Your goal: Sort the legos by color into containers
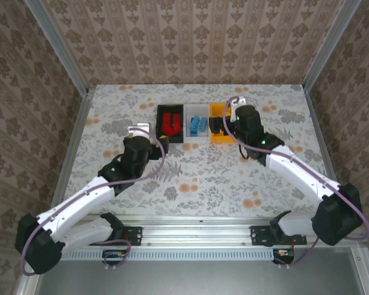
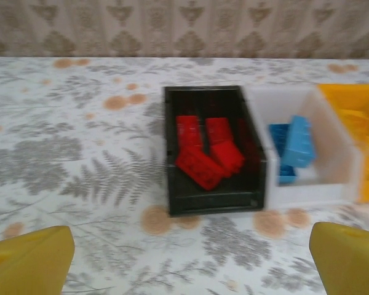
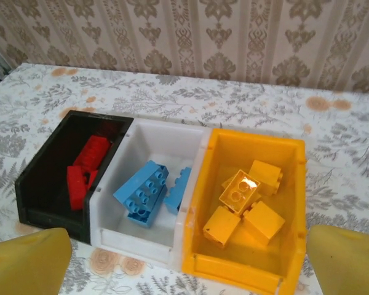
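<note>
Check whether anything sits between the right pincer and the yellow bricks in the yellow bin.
Nothing visible does. The right pincer is open above the yellow bin, which has no lid, and the yellow bricks lie uncovered inside it. The white bin stands beside it, out of the path.

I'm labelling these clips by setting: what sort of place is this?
Probably a lab test cell dressed up as a home, not a real room: aluminium frame posts hold wallpapered panels around a floral-covered table, with a metal mounting rail along its near edge.
</note>
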Robot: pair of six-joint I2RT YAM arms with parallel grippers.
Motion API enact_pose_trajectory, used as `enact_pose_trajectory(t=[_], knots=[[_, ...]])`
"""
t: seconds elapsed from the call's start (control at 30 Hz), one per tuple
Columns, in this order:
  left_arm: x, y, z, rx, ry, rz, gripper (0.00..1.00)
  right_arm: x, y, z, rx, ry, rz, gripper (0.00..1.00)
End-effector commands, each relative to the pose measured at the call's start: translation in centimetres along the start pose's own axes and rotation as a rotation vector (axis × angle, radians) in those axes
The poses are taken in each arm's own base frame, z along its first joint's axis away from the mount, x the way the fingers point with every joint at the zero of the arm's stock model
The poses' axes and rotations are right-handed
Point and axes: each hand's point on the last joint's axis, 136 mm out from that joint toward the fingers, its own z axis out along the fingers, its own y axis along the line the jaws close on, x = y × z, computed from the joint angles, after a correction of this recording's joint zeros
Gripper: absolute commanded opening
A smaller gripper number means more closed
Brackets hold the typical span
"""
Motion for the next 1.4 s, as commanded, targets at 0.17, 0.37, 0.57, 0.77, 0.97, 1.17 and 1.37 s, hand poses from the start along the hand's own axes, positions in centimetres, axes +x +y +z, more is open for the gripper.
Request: enact_pose_trajectory(t=[0.17, 0.37, 0.57, 0.77, 0.97, 1.17, 1.37], knots=[[-1.3, 5.6, 1.2, -0.156, -0.250, 0.100, 1.00, 4.1, -5.6, -1.4, 0.229, -0.004, -0.089, 1.00], [1.0, 12.2, 0.7, -0.308, -0.306, 0.186, 1.00, 4.4, -9.7, -3.0, 0.272, -0.224, -0.040, 1.00], [4.3, 15.5, 3.2, -0.367, -0.211, 0.247, 1.00, 7.4, -12.3, -0.2, 0.289, -0.154, -0.133, 1.00], [5.9, 17.7, 5.5, -0.334, -0.192, 0.126, 1.00, 9.9, -13.4, 2.6, 0.288, -0.072, -0.186, 1.00], [6.8, 18.7, 8.3, -0.276, -0.186, 0.080, 1.00, 11.8, -14.2, 3.6, 0.272, -0.048, -0.150, 1.00], [7.6, 18.7, 10.6, -0.245, -0.112, 0.094, 1.00, 12.3, -16.1, 1.8, 0.343, -0.140, -0.066, 1.00], [7.6, 19.2, 11.2, -0.267, -0.060, 0.075, 1.00, 13.1, -17.5, 3.4, 0.325, -0.112, -0.007, 1.00]])
